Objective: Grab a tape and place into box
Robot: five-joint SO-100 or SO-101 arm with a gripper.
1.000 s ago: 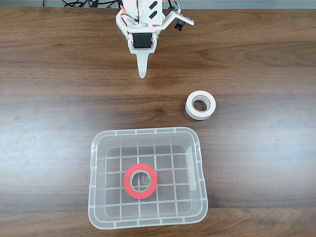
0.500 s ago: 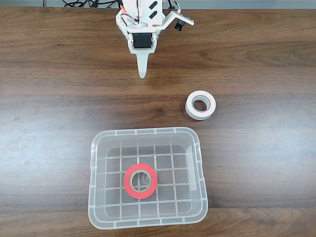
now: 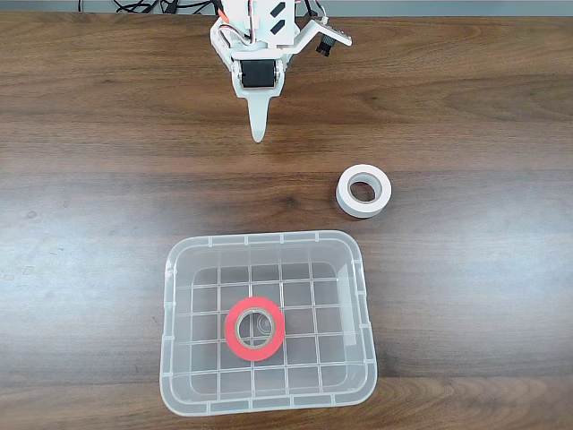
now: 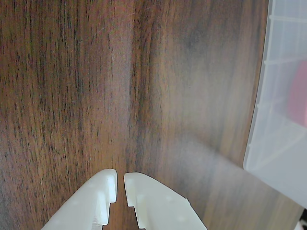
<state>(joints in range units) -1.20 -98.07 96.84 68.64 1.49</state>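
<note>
The red tape [image 3: 254, 328] lies flat on the grid bottom of the clear box [image 3: 170, 358], near its middle, at the front of the table in the fixed view. In the wrist view the box's wall [image 4: 273, 120] fills the right edge, with a red blur of the tape [image 4: 298, 93] behind it. My white gripper [image 3: 260, 133] is pulled back at the far edge of the table, well away from the box. Its fingers nearly touch with nothing between them, as the wrist view shows for the gripper [image 4: 120, 183].
A white tape roll [image 3: 363, 191] lies on the wooden table to the right, between the arm and the box. Cables [image 3: 143, 7] run along the far edge behind the arm base.
</note>
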